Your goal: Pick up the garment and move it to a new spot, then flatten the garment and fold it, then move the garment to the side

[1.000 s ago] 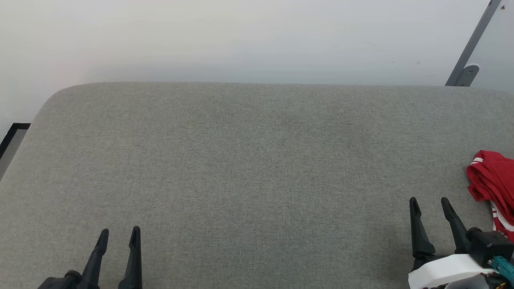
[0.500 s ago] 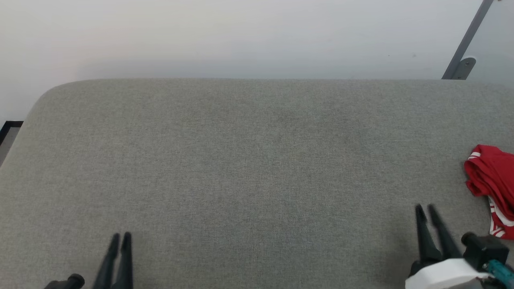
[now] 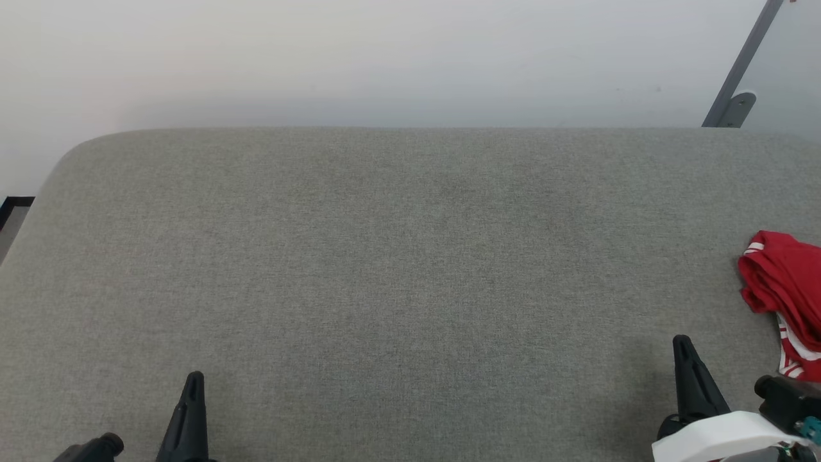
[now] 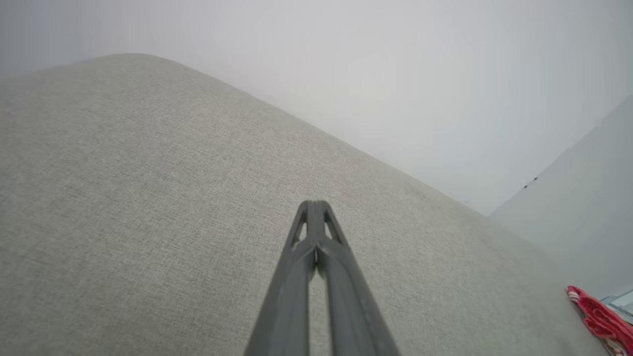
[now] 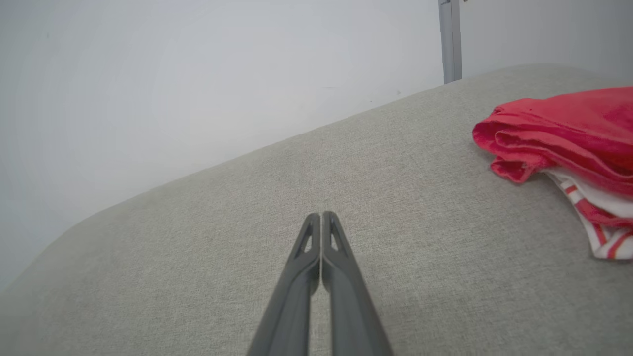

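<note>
The left gripper (image 4: 315,202) has its two long dark fingers pressed together tip to tip, holding nothing, low over the bench's front left. The right gripper (image 5: 321,213) is likewise closed and empty, over the front right. The bench (image 3: 410,256) is a broad padded slab in grey woven cloth, finely flecked, with a rounded far left corner and a soft far edge against a plain pale wall (image 3: 385,58). The garment (image 3: 786,282) lies bunched at the bench's right edge, near the right gripper but apart from it: soft red folds rolled over a white layer with red-and-white striped trim. A slim grey metal post (image 3: 737,70) slants up behind the far right corner.
</note>
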Robot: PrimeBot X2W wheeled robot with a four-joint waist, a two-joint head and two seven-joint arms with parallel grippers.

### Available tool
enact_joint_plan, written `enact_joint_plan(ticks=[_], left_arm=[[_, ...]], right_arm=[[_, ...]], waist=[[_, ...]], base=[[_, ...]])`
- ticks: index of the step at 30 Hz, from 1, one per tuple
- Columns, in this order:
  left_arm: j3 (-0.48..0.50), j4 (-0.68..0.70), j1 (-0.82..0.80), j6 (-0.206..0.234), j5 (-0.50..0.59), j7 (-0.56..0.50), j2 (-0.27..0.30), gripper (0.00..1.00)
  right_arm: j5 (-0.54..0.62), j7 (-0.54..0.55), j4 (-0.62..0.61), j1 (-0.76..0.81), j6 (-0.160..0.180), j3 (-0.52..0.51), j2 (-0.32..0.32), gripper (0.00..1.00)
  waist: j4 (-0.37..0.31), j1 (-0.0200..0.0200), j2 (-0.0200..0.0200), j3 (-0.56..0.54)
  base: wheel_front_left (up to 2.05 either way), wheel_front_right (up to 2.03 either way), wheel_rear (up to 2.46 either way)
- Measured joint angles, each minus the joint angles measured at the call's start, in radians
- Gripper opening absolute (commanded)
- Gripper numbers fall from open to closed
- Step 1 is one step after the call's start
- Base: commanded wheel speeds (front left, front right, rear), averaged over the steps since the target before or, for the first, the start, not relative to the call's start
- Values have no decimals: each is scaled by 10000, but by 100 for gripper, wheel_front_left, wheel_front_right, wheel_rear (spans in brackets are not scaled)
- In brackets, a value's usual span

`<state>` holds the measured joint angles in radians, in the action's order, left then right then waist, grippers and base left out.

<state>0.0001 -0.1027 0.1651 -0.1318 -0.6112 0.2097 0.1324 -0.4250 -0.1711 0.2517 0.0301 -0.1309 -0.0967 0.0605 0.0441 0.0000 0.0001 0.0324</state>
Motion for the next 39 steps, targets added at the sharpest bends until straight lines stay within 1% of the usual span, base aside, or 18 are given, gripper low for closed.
enact_joint_plan(ticks=[23,39], left_arm=[[159,-451,-797,0,-3135,-823,-109,0],[291,-665,-1232,0,-4813,-1321,-224,0]], right_arm=[[-3545,842,-31,-407,2,-35,-19,0],[-5536,1317,-35,-612,2,-63,-38,0]], waist=[[-89,0,0,-60],[-152,0,0,-100]], base=[[0,0,0],[0,0,0]])
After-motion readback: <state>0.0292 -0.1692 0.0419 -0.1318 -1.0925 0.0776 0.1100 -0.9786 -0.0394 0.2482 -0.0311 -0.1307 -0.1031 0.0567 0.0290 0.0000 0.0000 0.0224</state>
